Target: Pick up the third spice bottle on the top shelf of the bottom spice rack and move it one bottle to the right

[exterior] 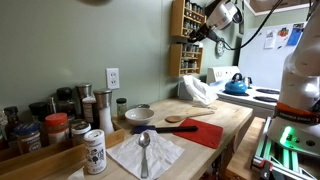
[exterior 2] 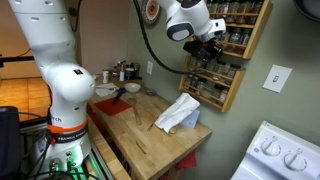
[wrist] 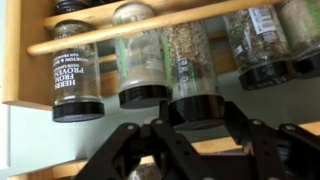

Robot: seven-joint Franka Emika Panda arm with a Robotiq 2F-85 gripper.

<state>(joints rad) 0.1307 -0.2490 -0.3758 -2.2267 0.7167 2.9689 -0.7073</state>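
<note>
Two wooden racks hang on the wall, and the bottom spice rack [exterior 2: 226, 92] [exterior: 188, 58] is the lower of them. My gripper [exterior 2: 211, 49] [exterior: 209, 30] is at its top shelf in both exterior views. The wrist view shows a row of dark-capped jars behind a wooden rail [wrist: 130, 35]. The third spice bottle [wrist: 190, 60], filled with greenish-brown flakes, sits between my black fingers. My gripper [wrist: 198, 108] is shut on its black cap. A "Herbes de Provence" jar [wrist: 77, 75] and a second jar [wrist: 140, 65] stand to its left. Another jar [wrist: 262, 45] stands to its right.
The wider upper rack [exterior 2: 240, 22] hangs level with my wrist. Below lie a wooden counter [exterior 2: 140, 140] with a white cloth [exterior 2: 178, 113], a stove [exterior 2: 280, 155] and a blue kettle [exterior: 236, 86]. Near the camera are a bowl [exterior: 140, 115], spoons, a red mat [exterior: 200, 131] and several jars [exterior: 55, 125].
</note>
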